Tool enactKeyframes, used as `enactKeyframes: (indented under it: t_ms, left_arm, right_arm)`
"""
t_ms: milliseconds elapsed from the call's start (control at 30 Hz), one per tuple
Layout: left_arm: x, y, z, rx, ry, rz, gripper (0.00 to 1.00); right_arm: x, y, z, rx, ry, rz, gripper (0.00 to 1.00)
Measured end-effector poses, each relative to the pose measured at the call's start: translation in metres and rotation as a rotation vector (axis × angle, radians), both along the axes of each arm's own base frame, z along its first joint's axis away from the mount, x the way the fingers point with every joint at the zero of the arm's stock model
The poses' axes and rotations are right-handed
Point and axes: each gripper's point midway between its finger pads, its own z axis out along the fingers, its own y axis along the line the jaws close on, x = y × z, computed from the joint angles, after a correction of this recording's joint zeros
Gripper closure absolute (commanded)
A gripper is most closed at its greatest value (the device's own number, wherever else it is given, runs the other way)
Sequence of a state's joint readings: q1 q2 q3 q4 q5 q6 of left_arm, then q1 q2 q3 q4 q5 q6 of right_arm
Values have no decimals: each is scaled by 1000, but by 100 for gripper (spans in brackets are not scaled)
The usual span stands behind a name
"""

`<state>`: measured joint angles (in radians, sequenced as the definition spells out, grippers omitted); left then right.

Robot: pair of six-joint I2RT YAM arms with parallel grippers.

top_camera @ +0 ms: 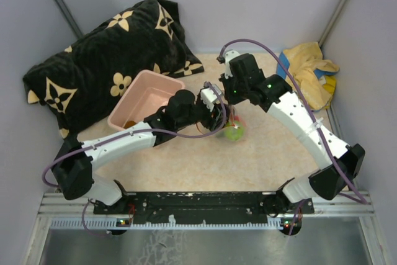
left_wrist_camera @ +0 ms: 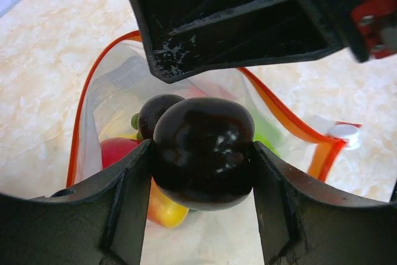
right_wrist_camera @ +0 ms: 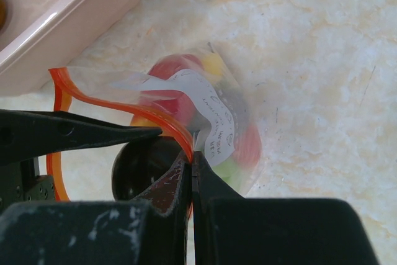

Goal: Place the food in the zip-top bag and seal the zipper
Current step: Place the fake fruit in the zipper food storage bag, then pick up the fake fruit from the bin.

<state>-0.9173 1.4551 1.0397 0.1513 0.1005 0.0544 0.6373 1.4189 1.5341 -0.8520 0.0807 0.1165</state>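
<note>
- Food now in hand is a dark brown piece [left_wrist_camera: 203, 152], glossy and rounded. The left gripper [left_wrist_camera: 201, 181] pinches it across its widest girth, directly over the open mouth of the zip-top bag [left_wrist_camera: 115, 88].
- It looks hard, light and slick. The shine suggests it could squirt from flat pads if squeezed off-centre, but this hold across the middle looks sound.
- More food already lies inside the bag:
  - a red piece [left_wrist_camera: 115, 150] at 9 o'clock of the held one
  - a yellow piece [left_wrist_camera: 166, 212] at 7 o'clock
  - a green piece [left_wrist_camera: 268, 133] at 3 o'clock
  - a second dark one at 11 o'clock
- The bag is thin, limp film resting on the table [top_camera: 267, 159], at about 4 o'clock from the pink tub [top_camera: 149, 77]. It is unlikely to keep its mouth open unaided.
- The right gripper [right_wrist_camera: 191, 156] has its jaws pressed together on the zipper [right_wrist_camera: 57, 91] at the bag's rim, lifting that lip so the mouth gapes.
- That orange-red strip is probably the stiffest part and the best place to hold, since bare film would crumple or slide.
- A small white tab [left_wrist_camera: 344, 133], possibly a slider, sits at the 3 o'clock end of the mouth. It is the likely place to grip for sealing, though it is tiny and easy to miss.
</note>
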Motion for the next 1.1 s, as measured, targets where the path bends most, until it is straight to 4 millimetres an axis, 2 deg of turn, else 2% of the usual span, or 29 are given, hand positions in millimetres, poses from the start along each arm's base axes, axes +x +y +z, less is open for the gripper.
enactKeyframes:
  t_ms: [333, 600, 900, 1100]
  left_arm:
    - [7, 4, -5, 40, -17, 36, 18]
    - [4, 13, 25, -16, -49, 59, 5]
    - [12, 39, 47, -40, -14, 200, 5]
    - [22, 75, 44, -48, 94, 371, 5]
  right_arm:
    - [0, 0, 0, -1, -1, -1, 100]
    - [6, 2, 2, 12, -28, -8, 100]
    - [23, 5, 4, 16, -97, -27, 100]
    - [39, 2, -3, 26, -105, -52, 100]
